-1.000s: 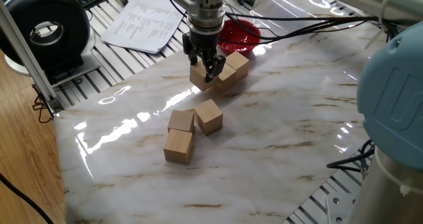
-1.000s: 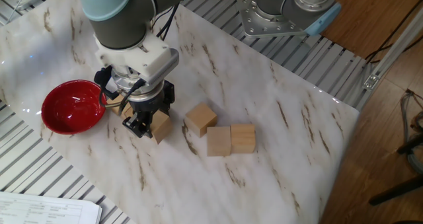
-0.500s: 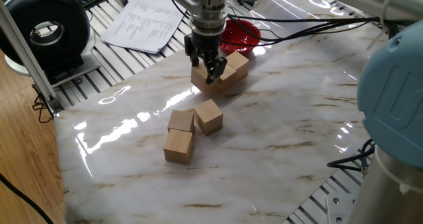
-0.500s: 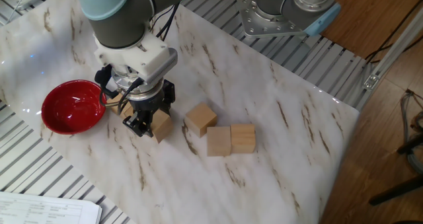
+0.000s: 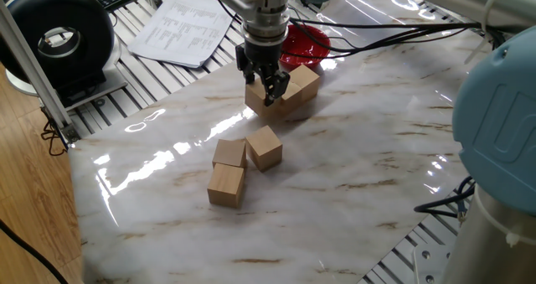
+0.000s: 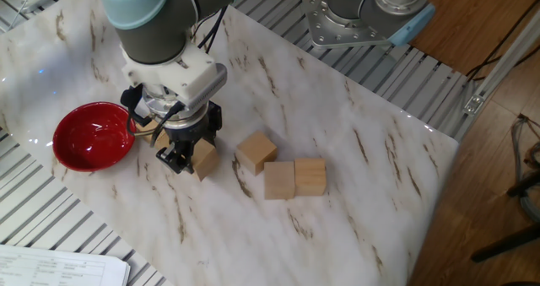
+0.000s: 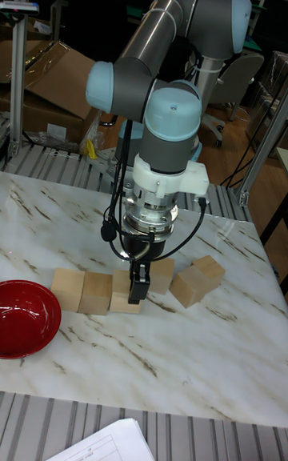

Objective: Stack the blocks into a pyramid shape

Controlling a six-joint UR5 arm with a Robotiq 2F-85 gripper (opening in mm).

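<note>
My gripper (image 5: 267, 95) (image 6: 180, 158) (image 7: 137, 288) is shut on a tan wooden block (image 6: 205, 159) (image 7: 122, 302) that rests on the marble table. This block stands at the end of a row with two more blocks (image 7: 95, 293) (image 7: 67, 288) (image 5: 303, 80), beside the red bowl (image 5: 305, 43) (image 6: 91, 135). Three other blocks lie loose farther off: one (image 6: 256, 151) alone and two (image 6: 279, 180) (image 6: 310, 175) side by side. In the other fixed view the gripper hides most of the row.
A sheet of paper (image 5: 186, 23) and a black round device (image 5: 59, 38) lie beyond the table's edge. Cables (image 5: 394, 28) hang from the arm. The arm's base (image 6: 363, 12) stands at one table edge.
My gripper and the block in it have slid a little toward the row of blocks by the bowl. The loose blocks have not moved.
</note>
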